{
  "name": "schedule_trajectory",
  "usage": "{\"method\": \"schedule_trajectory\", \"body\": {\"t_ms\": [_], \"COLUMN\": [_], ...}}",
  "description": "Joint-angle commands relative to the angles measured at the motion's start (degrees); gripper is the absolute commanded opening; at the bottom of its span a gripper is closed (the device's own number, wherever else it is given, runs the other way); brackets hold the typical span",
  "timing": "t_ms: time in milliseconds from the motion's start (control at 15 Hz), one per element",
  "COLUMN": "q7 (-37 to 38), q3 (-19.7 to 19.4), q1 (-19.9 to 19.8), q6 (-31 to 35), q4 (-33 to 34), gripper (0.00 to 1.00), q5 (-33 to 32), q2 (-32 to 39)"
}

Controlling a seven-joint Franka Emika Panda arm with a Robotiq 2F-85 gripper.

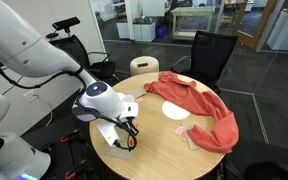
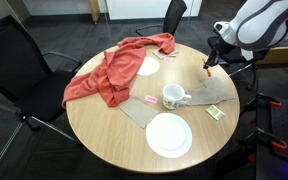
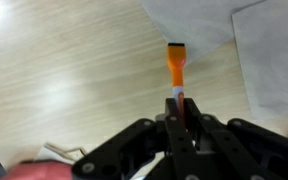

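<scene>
The arm (image 1: 39, 50) is reaching in over the rim of the round desk (image 2: 104, 135). Its jaws are clenching hard on a thin orange stick (image 3: 175, 68), pinching it near its middle between the fingertips. Whether this is a pen or a small tool is not showing.

The stick's long axis is running straight out from the jaws. In the wrist view it is pointing up the picture, with its dark tip at the far end, lying just over the edge of a grey sheet (image 3: 254, 40). In both exterior views it is pointing down from the jaws toward the desk.

A red cloth (image 2: 109, 75) is sprawling well apart from the jaws, across the desk. A white plate (image 2: 169, 137) is sitting away from the jaws by the rim. A mug (image 2: 174, 97) is standing between the jaws and the cloth, nearer than either.

The jaws are hiding the gripped middle of the stick. Whether the tip is touching the sheet or hanging just above it, I cannot tell. The cloth is covering part of a second plate (image 2: 147, 66). Blurred shapes are showing at the lower left of the wrist view, too soft to name.
</scene>
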Motion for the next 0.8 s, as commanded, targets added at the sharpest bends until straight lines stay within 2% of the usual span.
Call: {"method": "schedule_trajectory", "body": {"t_ms": [0, 267, 333, 467, 733], "q7": [5.5, 7.7, 8.4, 9.4, 10.8], "q3": [-7.6, -9.6, -9.9, -10.3, -10.9], "q1": [6.3, 8.7, 9.1, 9.7, 10.1], "q6": [1.9, 1.0, 0.8, 0.9, 0.1], "q4": [1.8, 4.3, 4.6, 5.1, 4.3], "gripper": [0.03, 0.03, 0.37, 0.44, 0.75], "q5": [-1.2, 0.4, 0.5, 0.4, 0.3], "q2": [5.3, 8.2, 8.2, 8.5, 6.4]}}
